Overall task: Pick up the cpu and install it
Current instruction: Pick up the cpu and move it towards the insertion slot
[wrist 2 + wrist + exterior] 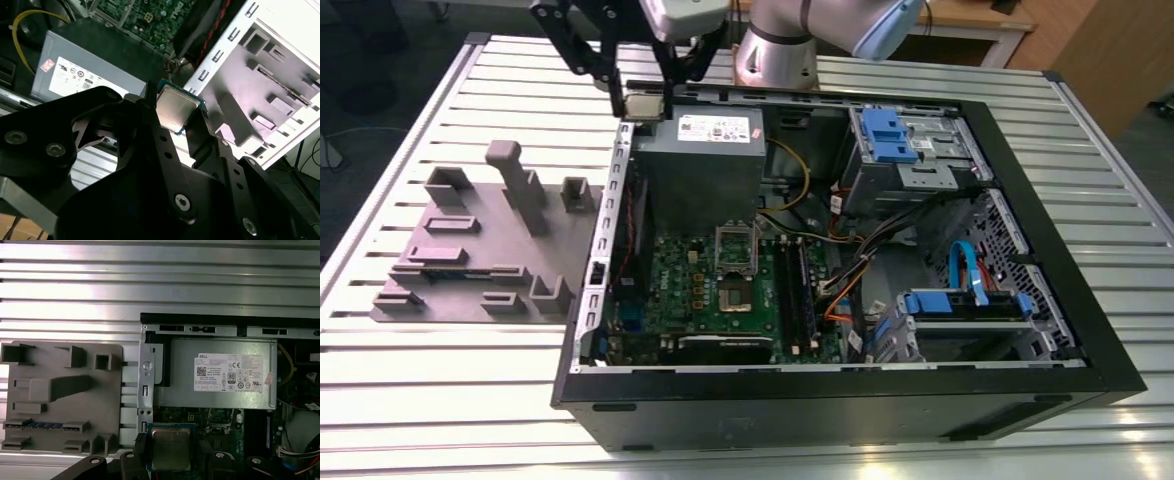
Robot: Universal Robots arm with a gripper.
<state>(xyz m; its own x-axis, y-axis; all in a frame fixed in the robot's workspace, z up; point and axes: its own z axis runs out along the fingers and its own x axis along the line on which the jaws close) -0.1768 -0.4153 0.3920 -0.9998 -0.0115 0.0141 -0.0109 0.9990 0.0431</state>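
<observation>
The cpu (640, 107) is a small square chip with a shiny metal top, and my gripper (640, 100) is shut on it. In the exterior view it hangs above the computer case's far corner on the exterior view's left, beside the grey power-supply box (700, 150). Both wrist views show the cpu (176, 109) (171, 449) clamped at its edges between the black fingers (150, 107) (141, 450). The metal socket frame (735, 243) with a dark centre sits on the green motherboard (680, 285), nearer the camera than the gripper and well below it.
A mauve-grey tray (467, 250) with raised blocks lies on the slatted table (454, 380) at the exterior view's left of the open black case (854, 400). Inside the case are blue drive bays (907, 140), cables (854, 270) and the power supply (220, 372).
</observation>
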